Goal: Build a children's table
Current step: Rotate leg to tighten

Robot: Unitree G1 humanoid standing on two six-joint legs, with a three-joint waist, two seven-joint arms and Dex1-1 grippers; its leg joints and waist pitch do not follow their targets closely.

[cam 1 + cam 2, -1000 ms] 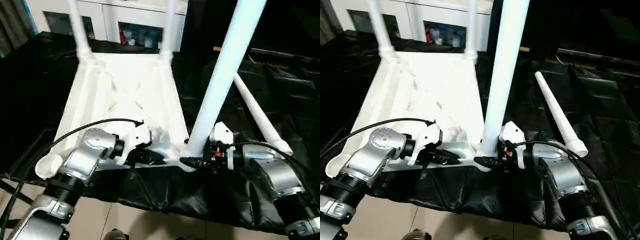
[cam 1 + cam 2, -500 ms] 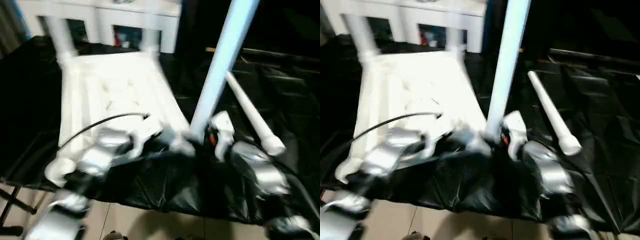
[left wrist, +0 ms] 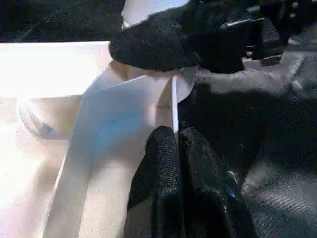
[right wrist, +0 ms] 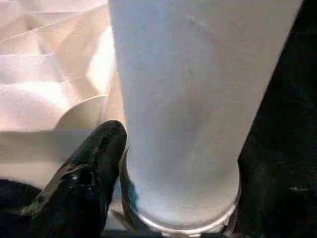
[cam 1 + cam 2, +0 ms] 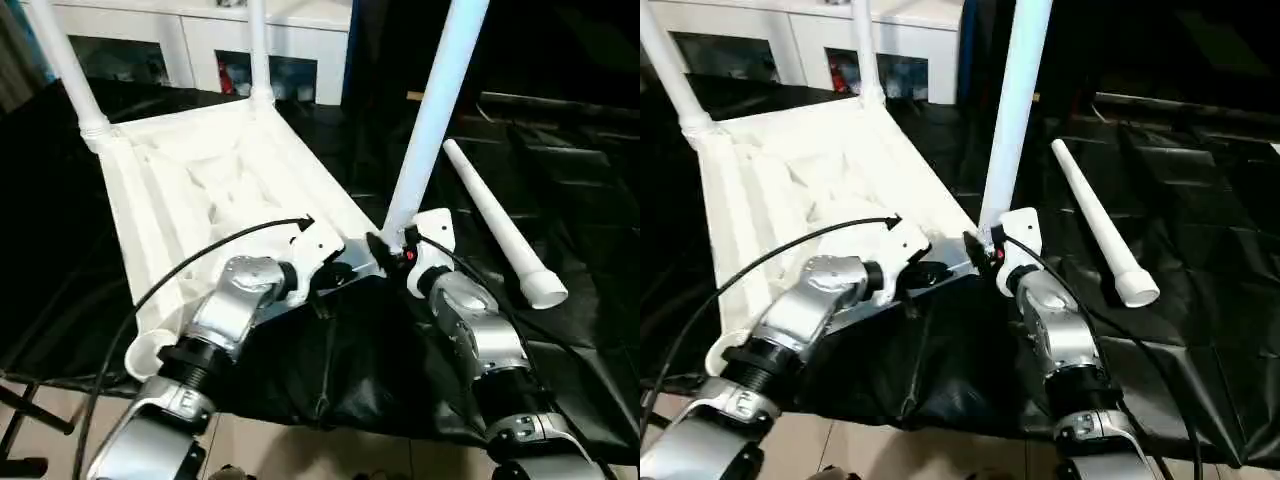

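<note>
Right wrist view, right hand (image 5: pixel 385 245) gripping upright leg (image 5: pixel 428 130), left hand (image 3: pixel 176 144) pinching tabletop rim (image 3: pixel 174 106).

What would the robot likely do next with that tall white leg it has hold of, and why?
Probably a small twist or push to seat it. The right gripper clasps the base of the upright leg at the tabletop's near corner, while the shut left gripper pinches the top's rim. One leg lies loose.

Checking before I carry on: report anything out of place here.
One long tapered white tube leg lies loose on the black cloth, beside the upturned white ribbed plastic table top, whose near-left round corner socket stands empty.
</note>
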